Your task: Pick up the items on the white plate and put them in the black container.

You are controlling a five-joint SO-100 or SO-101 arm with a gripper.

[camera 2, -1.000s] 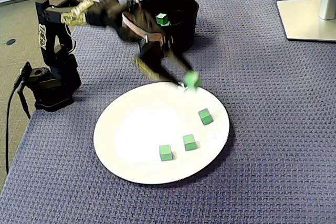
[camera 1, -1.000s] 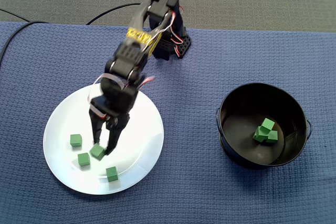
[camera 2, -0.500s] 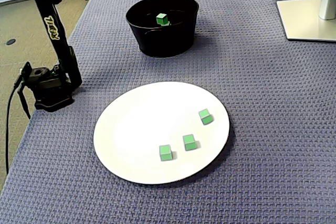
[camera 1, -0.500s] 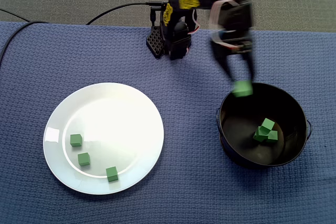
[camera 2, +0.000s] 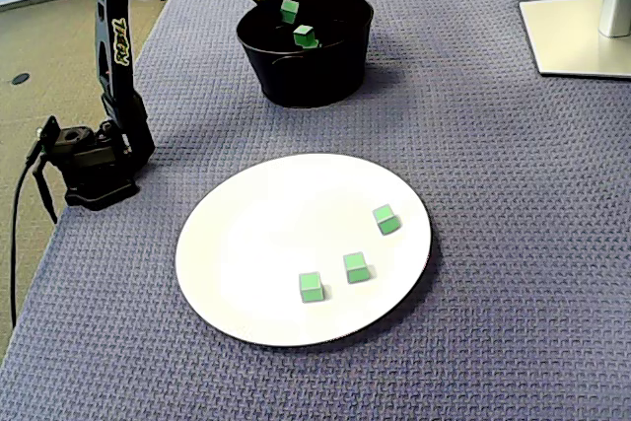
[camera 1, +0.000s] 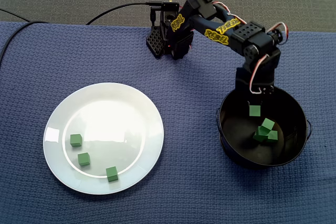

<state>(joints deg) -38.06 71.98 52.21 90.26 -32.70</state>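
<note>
A white plate (camera 1: 105,92) (camera 2: 266,214) holds three green cubes (camera 1: 76,140) (camera 1: 83,159) (camera 1: 111,173), which show in the other fixed view too (camera 2: 385,219) (camera 2: 356,267) (camera 2: 312,287). The black container (camera 1: 221,129) (camera 2: 306,76) has a small pile of green cubes (camera 1: 266,129) (camera 2: 305,36) inside. My gripper (camera 1: 254,103) (camera 2: 279,5) reaches down into the container's mouth, at the side nearest the arm's base. It is shut on a green cube (camera 1: 254,111) (camera 2: 289,12), which hangs above the pile. The dark fingers barely show against the container.
The arm's base (camera 1: 170,38) (camera 2: 94,160) stands at the edge of the blue cloth, with a black cable (camera 1: 115,10) trailing off it. A white stand base (camera 2: 577,32) sits at the far right. The table edge runs along the left of that view.
The gripper lifted a green cube off the plate, swung it across to the container and lowered it inside the rim. Three cubes are left on the plate.
</note>
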